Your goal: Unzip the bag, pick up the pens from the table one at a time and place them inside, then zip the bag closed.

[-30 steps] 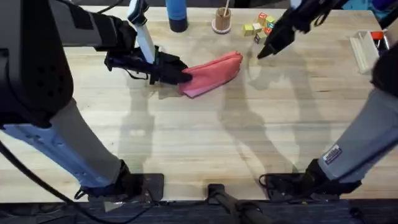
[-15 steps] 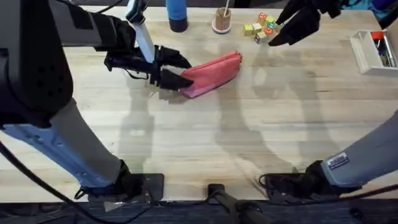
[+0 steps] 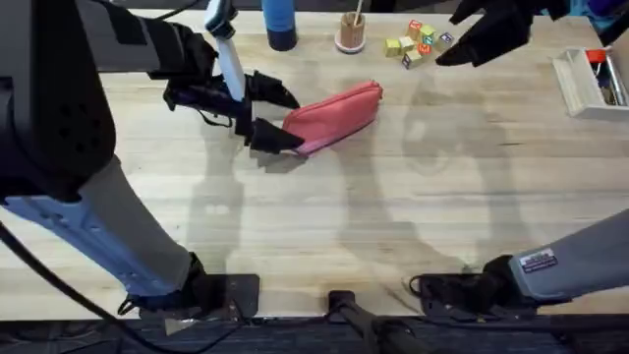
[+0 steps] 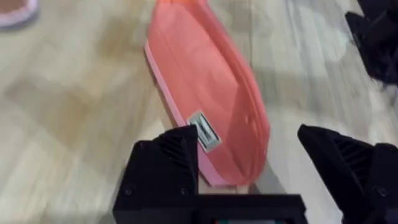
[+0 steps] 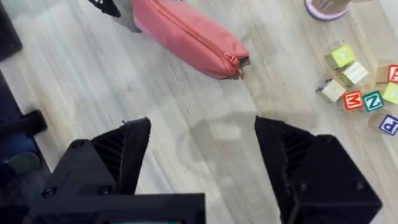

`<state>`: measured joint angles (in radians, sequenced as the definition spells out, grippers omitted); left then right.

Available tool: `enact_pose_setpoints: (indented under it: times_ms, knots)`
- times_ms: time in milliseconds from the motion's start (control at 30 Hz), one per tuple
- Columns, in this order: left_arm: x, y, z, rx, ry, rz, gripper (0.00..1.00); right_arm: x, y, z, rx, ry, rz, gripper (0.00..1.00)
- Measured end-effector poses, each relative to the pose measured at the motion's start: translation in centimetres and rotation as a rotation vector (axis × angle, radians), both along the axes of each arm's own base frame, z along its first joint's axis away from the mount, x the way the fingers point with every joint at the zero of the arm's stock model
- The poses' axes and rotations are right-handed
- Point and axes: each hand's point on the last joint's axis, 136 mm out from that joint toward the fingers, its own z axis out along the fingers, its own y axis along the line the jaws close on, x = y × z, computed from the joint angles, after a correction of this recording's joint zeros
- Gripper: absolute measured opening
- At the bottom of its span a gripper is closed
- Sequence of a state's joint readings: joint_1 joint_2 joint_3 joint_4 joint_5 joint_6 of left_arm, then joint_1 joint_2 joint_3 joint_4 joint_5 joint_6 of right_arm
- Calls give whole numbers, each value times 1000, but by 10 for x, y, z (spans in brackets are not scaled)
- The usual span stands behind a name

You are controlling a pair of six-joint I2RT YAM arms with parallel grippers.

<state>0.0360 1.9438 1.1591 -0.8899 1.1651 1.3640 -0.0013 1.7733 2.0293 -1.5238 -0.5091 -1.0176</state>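
The bag (image 3: 332,117) lies slanting, its long axis rising rightward; the spread left gripper (image 3: 280,118) straddles its left end, nearer than the spread right gripper (image 3: 462,37).

My overhead looks down and forward across the table (image 3: 393,226); left wrist sits close on the bag (image 4: 211,93), right wrist higher, sharing that bag (image 5: 186,37).

One pink bag (image 3: 334,116), one blue bottle (image 3: 279,22), one cup (image 3: 351,33), one white tray (image 3: 588,81) and a cluster of about six lettered blocks (image 3: 418,43) sit on one table (image 3: 393,216), flanked by two arms.
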Motion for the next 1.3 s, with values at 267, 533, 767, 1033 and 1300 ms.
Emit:
enact_pose_setpoints:
  times_ms: [267, 533, 767, 1033, 1300]
  knots:
    - [28, 29, 33, 311, -24, 68, 995, -13, 0, 9, 0, -45, 0, 996]
    - [53, 69, 124, 545, 6, 407, 995, -37, 0, 9, 2, -64, -7, 996]
    - [32, 91, 168, 616, 204, 676, 996, -44, 0, 34, 51, -103, -157, 996]
    - [6, 99, 188, 587, 425, 909, 995, -43, 0, 35, 122, 23, -366, 996]
    - [3, 100, 187, 564, 512, 985, 995, -39, 4, 31, 165, 97, -428, 996]
